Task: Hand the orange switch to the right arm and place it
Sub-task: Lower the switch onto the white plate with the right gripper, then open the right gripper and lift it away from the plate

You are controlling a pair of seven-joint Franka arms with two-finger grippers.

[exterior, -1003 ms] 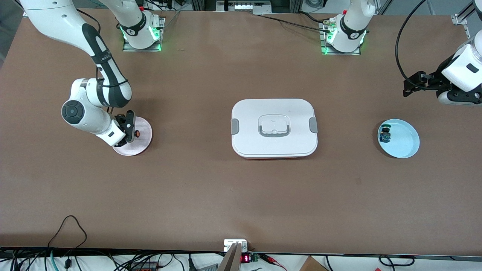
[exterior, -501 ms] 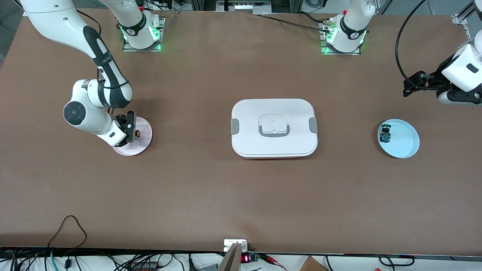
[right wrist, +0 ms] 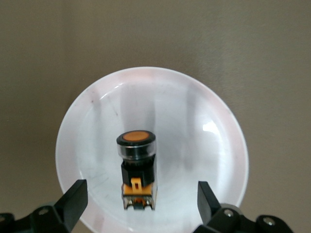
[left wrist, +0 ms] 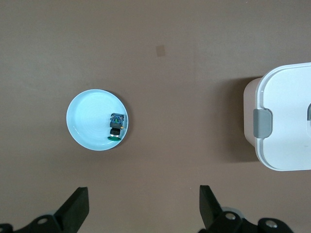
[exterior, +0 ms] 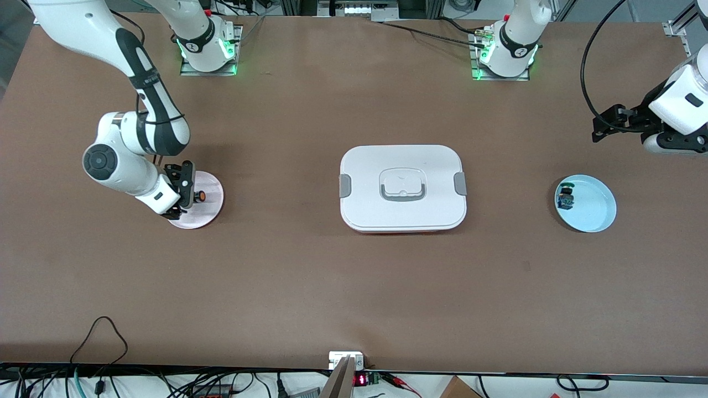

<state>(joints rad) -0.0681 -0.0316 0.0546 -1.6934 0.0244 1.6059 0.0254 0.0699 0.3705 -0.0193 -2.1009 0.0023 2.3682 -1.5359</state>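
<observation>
The orange switch (right wrist: 137, 167) lay on a pink plate (right wrist: 214, 121) toward the right arm's end of the table. The right gripper (right wrist: 141, 204) hung over it, fingers apart, gripping nothing. The left gripper (left wrist: 143, 208) waited, spread wide, above the table near a blue plate (left wrist: 82, 121).

An orange-capped black switch (right wrist: 137, 167) (yellowish base) lies on a pale pink plate (right wrist: 214, 145); lower right, a light-blue dish (exterior: 597, 213).

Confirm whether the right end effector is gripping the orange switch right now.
No: in the right wrist view the orange switch lies on the pink plate, with the right end effector open and its fingers clear of it.
</observation>
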